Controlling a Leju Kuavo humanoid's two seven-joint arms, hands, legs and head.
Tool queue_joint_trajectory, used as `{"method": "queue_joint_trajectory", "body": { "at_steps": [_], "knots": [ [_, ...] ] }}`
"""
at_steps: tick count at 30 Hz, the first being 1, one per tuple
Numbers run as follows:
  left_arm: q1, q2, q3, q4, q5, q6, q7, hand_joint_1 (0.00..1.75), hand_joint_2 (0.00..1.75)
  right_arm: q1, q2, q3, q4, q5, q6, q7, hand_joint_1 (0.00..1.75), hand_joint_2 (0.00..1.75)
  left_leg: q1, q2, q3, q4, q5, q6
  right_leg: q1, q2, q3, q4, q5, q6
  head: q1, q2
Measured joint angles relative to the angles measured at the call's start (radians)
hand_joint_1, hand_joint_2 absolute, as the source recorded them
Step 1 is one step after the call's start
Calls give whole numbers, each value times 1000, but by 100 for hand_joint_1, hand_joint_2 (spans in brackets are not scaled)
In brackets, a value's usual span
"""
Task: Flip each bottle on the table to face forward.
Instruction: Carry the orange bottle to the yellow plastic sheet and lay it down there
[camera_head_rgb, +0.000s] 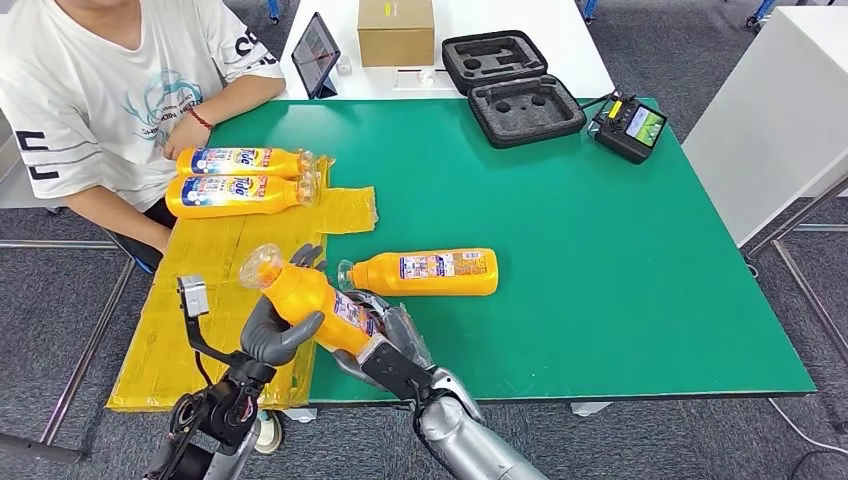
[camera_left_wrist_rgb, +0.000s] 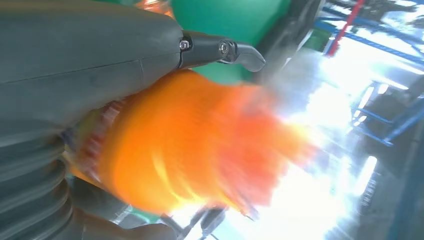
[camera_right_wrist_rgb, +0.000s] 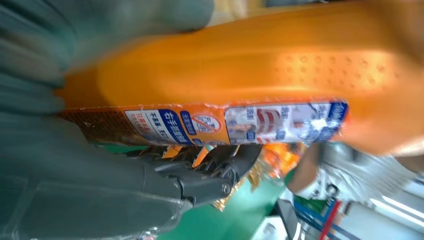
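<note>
Low in the frame's lower left, an orange bottle (camera_head_rgb: 305, 296) tilts above the green worktop (camera_head_rgb: 620, 260) edge, the left hand (camera_head_rgb: 272, 335) fingers (camera_head_rgb: 300, 330) clamped round its middle, the right hand (camera_head_rgb: 390, 345) gripping its base.

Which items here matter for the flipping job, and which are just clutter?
Job:
held bottle, gripped by left robot hand and right robot hand
bottle lying on green table
two bottles near the person

Clutter:
cardboard box
foam case
tablet
controller
</note>
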Motion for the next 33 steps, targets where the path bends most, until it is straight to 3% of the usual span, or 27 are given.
{"method": "queue_joint_trajectory", "body": {
  "at_steps": [9, 10, 12, 13, 14, 16, 21, 22, 25, 27, 33],
  "knots": [
    [1, 10, -11, -65, -106, 80, -14, 0, 175, -33, 16, 5, 59, 29, 27, 45, 175, 175, 0, 0, 0, 0, 0, 0, 0, 0, 0, 0, 0, 0, 0, 0],
    [0, 11, -14, -66, -124, 89, -19, 7, 175, -35, 18, 5, 62, 33, 28, 47, 175, 175, 0, 0, 0, 0, 0, 0, 0, 0, 0, 0, 0, 0, 0, 0],
    [-6, 13, -24, -66, -172, 108, -28, 77, 175, -38, 22, 5, 66, 36, 30, 47, 175, 175, 0, 0, 0, 0, 0, 0, 0, 0, 0, 0, 0, 0, 0, 0],
    [-10, 15, -31, -65, -199, 117, -32, 92, 175, -39, 24, 5, 67, 36, 31, 47, 175, 175, 0, 0, 0, 0, 0, 0, 0, 0, 0, 0, 0, 0, 0, 0],
    [-14, 17, -39, -63, -228, 126, -35, 96, 175, -40, 26, 5, 68, 36, 33, 47, 175, 175, 0, 0, 0, 0, 0, 0, 0, 0, 0, 0, 0, 0, 0, 0],
    [-23, 21, -58, -57, -292, 150, -38, 48, 175, -41, 28, 4, 68, 35, 36, 48, 175, 175, 0, 0, 0, 0, 0, 0, 0, 0, 0, 0, 0, 0, 0, 0],
    [-45, 28, -99, -37, -389, 201, -49, 47, 175, -41, 30, 1, 61, 35, 43, 57, 175, 175, 0, 0, 0, 0, 0, 0, 0, 0, 0, 0, 0, 0, 0, 0],
    [-49, 29, -103, -35, -393, 204, -50, 69, 175, -41, 30, 0, 59, 35, 44, 58, 175, 175, 0, 0, 0, 0, 0, 0, 0, 0, 0, 0, 0, 0, 0, 0],
    [-57, 31, -113, -29, -399, 207, -50, 161, 175, -41, 30, -3, 58, 35, 44, 59, 175, 175, 0, 0, 0, 0, 0, 0, 0, 0, 0, 0, 0, 0, 0, 0],
    [-62, 32, -116, -26, -405, 206, -48, 175, 175, -41, 30, -3, 57, 37, 44, 59, 175, 175, 0, 0, 0, 0, 0, 0, 0, 0, 0, 0, 0, 0, 0, 0],
    [-87, 38, -123, -1, -383, 172, -31, 175, 175, -39, 30, -3, 53, 46, 41, 59, 175, 175, 0, 0, 1, 0, 0, 0, 0, 0, 1, 0, 0, 0, 0, 0]
  ]
}}
